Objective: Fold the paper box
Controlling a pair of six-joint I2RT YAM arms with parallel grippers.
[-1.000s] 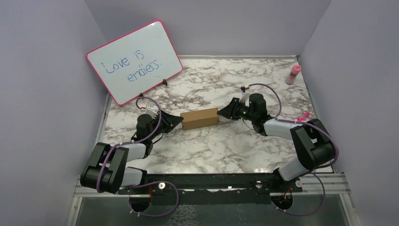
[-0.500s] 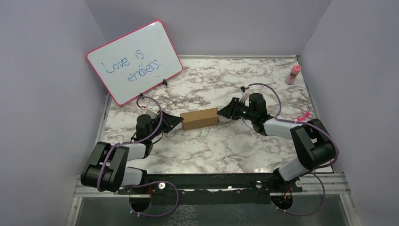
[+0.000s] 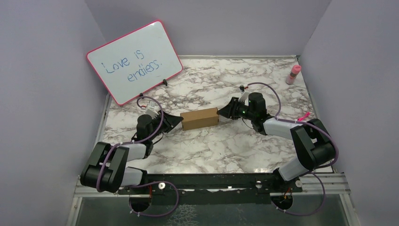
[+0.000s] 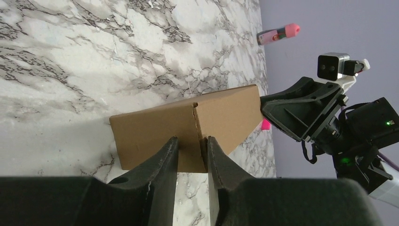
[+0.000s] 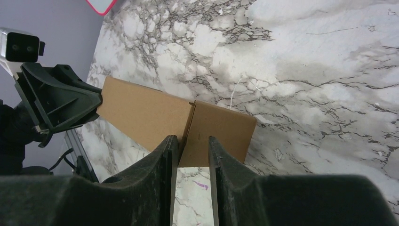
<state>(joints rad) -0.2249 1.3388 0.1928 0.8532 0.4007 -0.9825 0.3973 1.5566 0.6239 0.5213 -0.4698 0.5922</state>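
The paper box point(image 3: 200, 118) is a small brown closed carton lying lengthwise on the marble table point(image 3: 211, 146) between both arms. My left gripper point(image 3: 176, 122) meets its left end and my right gripper point(image 3: 226, 111) meets its right end. In the left wrist view the box point(image 4: 150, 134) sits just past my left gripper point(image 4: 190, 141), whose narrowly parted jaws straddle a box corner edge. The right wrist view shows the same: my right gripper point(image 5: 190, 139), slightly open, tips against the box point(image 5: 141, 117) on either side of a seam. Marble shows through both gaps.
A pink-framed whiteboard point(image 3: 134, 61) leans at the back left. A pink bottle point(image 3: 294, 74) stands at the back right corner, and a pink marker point(image 3: 303, 116) lies near the right arm. Lilac walls close in three sides.
My left jaws have narrowed slightly against the box end. The box and both arms have barely moved.
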